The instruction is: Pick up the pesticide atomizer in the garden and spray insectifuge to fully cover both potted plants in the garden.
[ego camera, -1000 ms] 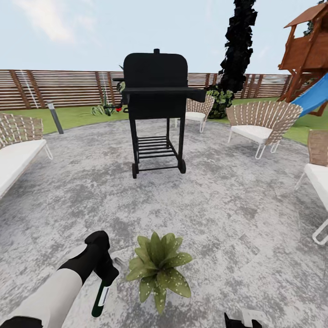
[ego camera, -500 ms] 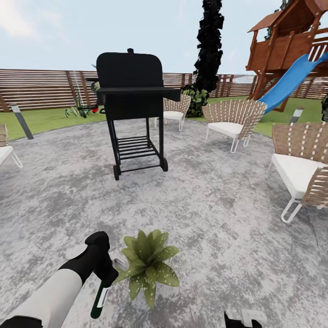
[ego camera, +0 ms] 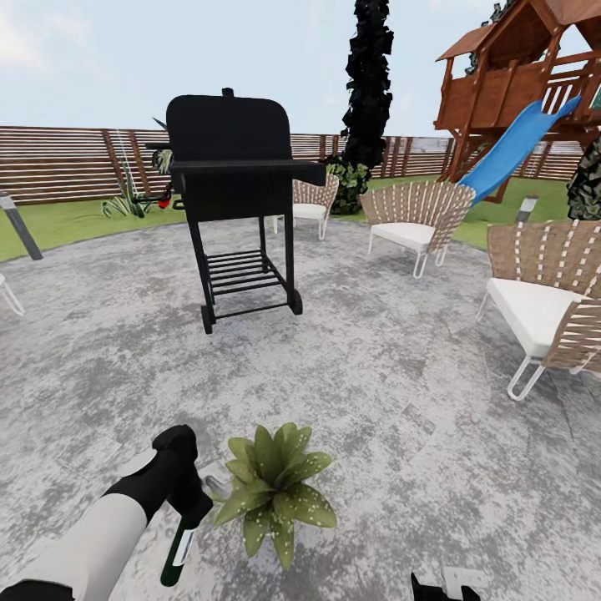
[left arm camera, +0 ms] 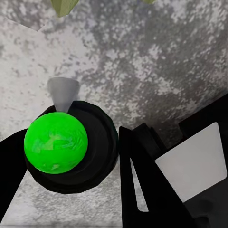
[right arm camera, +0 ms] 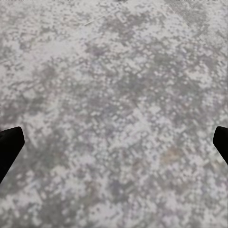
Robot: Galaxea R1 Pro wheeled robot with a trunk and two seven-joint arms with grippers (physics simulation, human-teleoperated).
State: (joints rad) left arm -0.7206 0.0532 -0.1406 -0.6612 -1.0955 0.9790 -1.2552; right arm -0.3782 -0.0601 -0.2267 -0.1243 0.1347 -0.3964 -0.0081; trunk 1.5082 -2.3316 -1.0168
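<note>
My left gripper (ego camera: 190,503) is shut on the pesticide atomizer (ego camera: 176,553), a slim dark-green bottle hanging low over the stone patio. In the left wrist view the bottle's round green end (left arm camera: 56,142) sits between the black fingers (left arm camera: 145,185), and its grey nozzle (left arm camera: 63,92) points toward the patio. Just right of the bottle stands a potted plant (ego camera: 275,491) with broad light-green speckled leaves, its leaf tips almost touching my gripper. My right gripper (right arm camera: 114,145) is open over bare stone, and part of that arm (ego camera: 444,586) shows at the head view's lower edge.
A black grill (ego camera: 238,196) on wheels stands ahead on the round grey patio (ego camera: 392,392). Wicker chairs (ego camera: 417,217) (ego camera: 547,292) line the right side. A wooden playset with a blue slide (ego camera: 513,146) and the slat fence (ego camera: 67,163) lie beyond.
The whole head view has swung to the right, so the grill and chairs have slid left in the picture. My left gripper keeps hold of the bottle beside the plant.
</note>
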